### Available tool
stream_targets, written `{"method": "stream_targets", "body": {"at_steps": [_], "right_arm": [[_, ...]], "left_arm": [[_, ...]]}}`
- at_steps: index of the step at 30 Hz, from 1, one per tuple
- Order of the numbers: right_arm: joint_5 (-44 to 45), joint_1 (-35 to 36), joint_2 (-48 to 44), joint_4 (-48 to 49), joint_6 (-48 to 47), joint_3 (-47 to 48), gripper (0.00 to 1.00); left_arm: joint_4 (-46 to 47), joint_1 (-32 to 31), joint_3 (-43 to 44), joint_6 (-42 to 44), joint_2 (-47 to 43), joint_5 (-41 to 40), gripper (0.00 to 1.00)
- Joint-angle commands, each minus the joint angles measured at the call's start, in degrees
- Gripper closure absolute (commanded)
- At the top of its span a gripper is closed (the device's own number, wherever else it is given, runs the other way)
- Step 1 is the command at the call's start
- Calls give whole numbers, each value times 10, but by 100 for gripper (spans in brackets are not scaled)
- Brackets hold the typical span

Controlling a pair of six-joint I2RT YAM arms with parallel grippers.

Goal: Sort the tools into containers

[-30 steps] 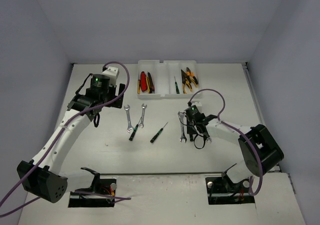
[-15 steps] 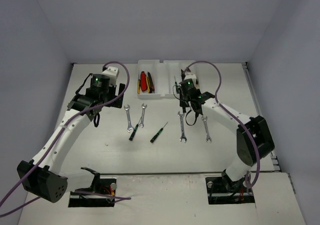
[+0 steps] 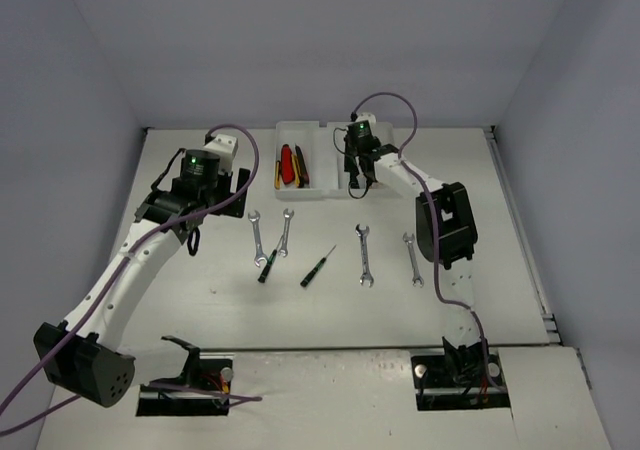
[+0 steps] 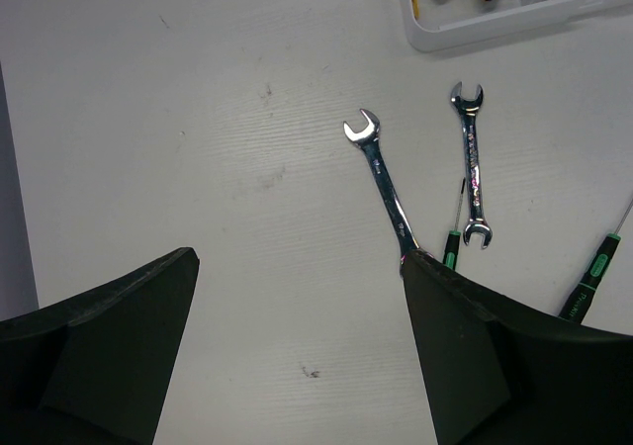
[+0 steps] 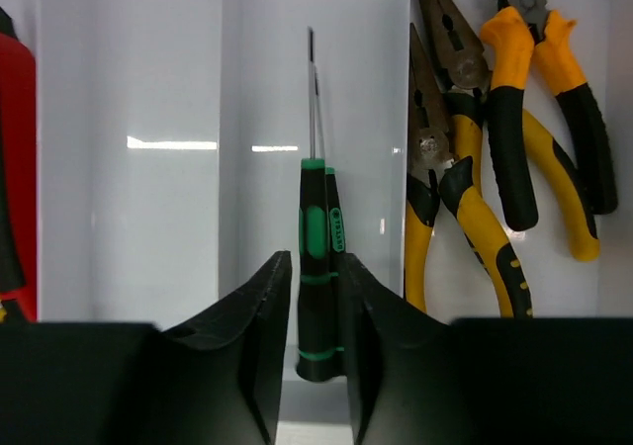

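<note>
If the right gripper (image 5: pixel 315 277), fingers hugging the thin black-green screwdriver (image 5: pixel 313 218) mid-frame (whether still pinching I cannot tell), lifts from the translucent white plastic tray (image 5: pixel 168 79) too soon, it may drag the screwdriver out.

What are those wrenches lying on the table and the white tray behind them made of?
The wrenches look like polished or chrome-plated steel: bright silver with mirror-like glints. The tray seems to be glossy white plastic, perhaps slightly translucent: light streaks reflect off its smooth floor.
</note>
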Motion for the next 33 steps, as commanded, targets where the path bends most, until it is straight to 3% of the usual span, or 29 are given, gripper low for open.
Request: {"method": "stream_targets", "body": {"at_steps": [1, 8, 14, 24, 33], "right_arm": [[6, -3, 1, 11, 5, 56, 73], [32, 11, -48, 11, 29, 7, 60], [70, 62, -157, 12, 85, -128, 58], [148, 182, -306, 12, 270, -382, 54], [155, 282, -300, 12, 374, -450, 55]], "left_arm": [[24, 4, 7, 4, -16, -7, 19], [25, 4, 7, 4, -19, -6, 19], [24, 3, 8, 5, -25, -1, 19], [25, 4, 8, 4, -28, -2, 19], [24, 4, 8, 2, -29, 5, 19]]}}
